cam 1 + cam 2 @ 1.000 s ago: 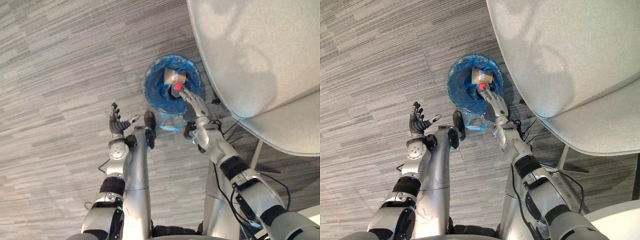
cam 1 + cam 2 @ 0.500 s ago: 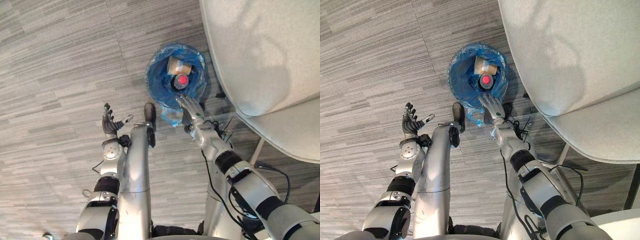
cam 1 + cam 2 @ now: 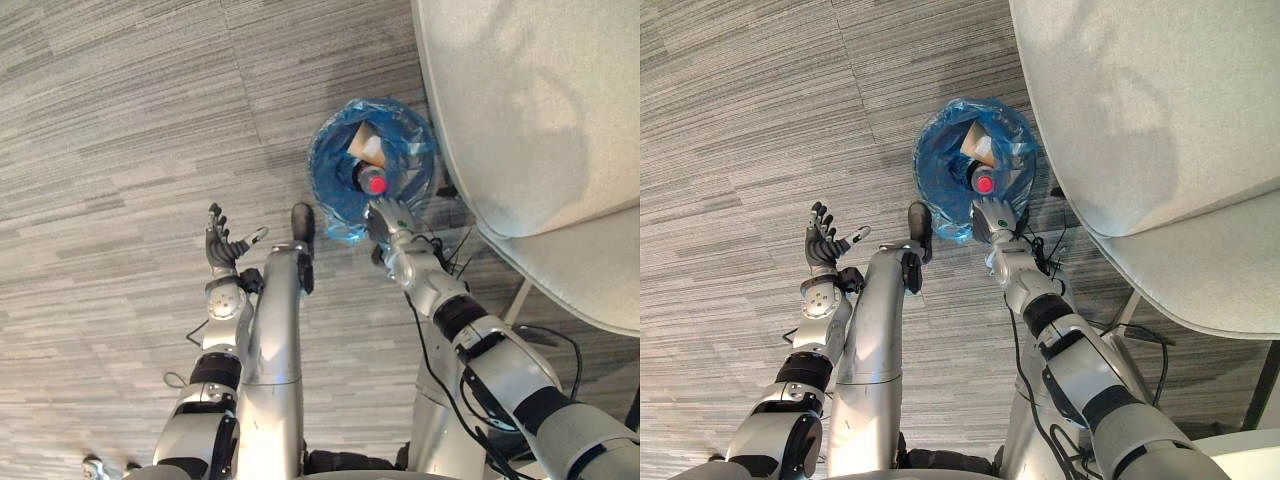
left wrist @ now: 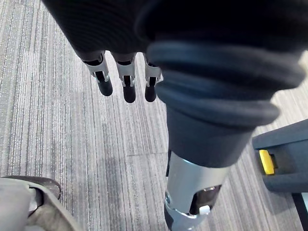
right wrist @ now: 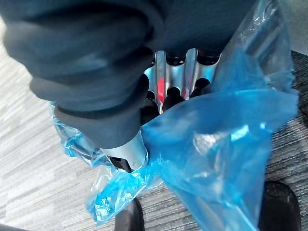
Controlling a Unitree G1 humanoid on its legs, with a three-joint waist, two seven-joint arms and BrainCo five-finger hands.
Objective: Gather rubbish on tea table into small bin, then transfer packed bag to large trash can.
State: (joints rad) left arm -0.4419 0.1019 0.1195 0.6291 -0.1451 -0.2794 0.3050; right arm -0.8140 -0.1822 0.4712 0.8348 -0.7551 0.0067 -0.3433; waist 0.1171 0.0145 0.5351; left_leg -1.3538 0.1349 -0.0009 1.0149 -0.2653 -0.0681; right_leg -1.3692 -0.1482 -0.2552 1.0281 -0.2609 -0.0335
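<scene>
A blue bin bag [image 3: 338, 180] stands open on the carpet beside the armchair. Inside it lie a dark bottle with a red cap [image 3: 376, 184] and a brown paper cup [image 3: 367, 148]. My right hand [image 3: 392, 222] is at the bag's near rim, its fingers [image 5: 173, 79] curled into the blue plastic [image 5: 226, 125], which bunches around them. My left hand [image 3: 222, 250] hangs over bare carpet to the left of the bag, with its fingers [image 4: 126, 82] straight and nothing in it.
A large pale rounded armchair [image 3: 520, 110] overhangs the right side, close to the bag, with a thin leg [image 3: 515, 300] below it. Grey striped carpet [image 3: 120, 150] spreads to the left and ahead. A grey waste bin with a yellow pedal [image 4: 284, 159] sits on the floor.
My right hand has drawn back from inside the bag to its near rim and curled shut on the plastic. The camera has shifted. The left hand stays open.
</scene>
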